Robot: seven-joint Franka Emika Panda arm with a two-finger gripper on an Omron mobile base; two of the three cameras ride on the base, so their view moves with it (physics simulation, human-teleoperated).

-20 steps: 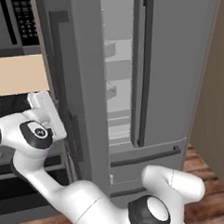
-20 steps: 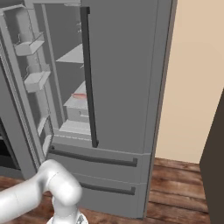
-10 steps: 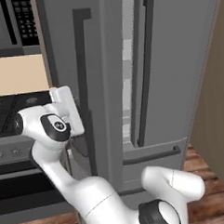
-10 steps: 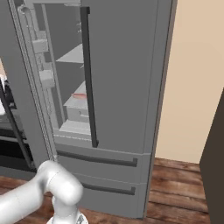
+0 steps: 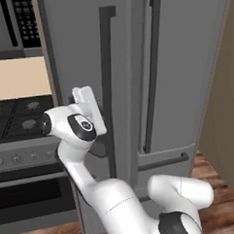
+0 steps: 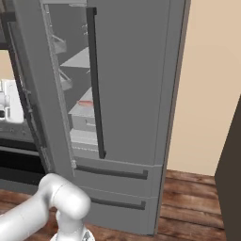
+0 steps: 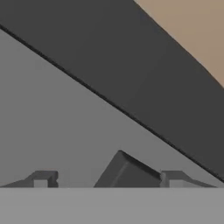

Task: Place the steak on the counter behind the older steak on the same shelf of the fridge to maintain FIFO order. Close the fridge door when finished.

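The steak [image 6: 85, 102] lay as a thin red strip on the pale grey shelf [image 6: 80, 112] inside the fridge [image 6: 136, 94], seen in the right base view through the gap left by the nearly closed left door [image 6: 35, 94]. The gripper [image 7: 107, 178] was well apart from it, outside that door, with its fingers [image 7: 43, 178] standing in front of the door's flat grey face in the hand view; the jaws were spread, and whether they pressed on the door could not be told. The left base view showed the white hand [image 5: 89, 108] just beside the left door's handle [image 5: 107, 85], next to the black stovetop [image 5: 19, 117], with the fridge front looking almost shut, while the right base view alone revealed the interior shelves and the steak.
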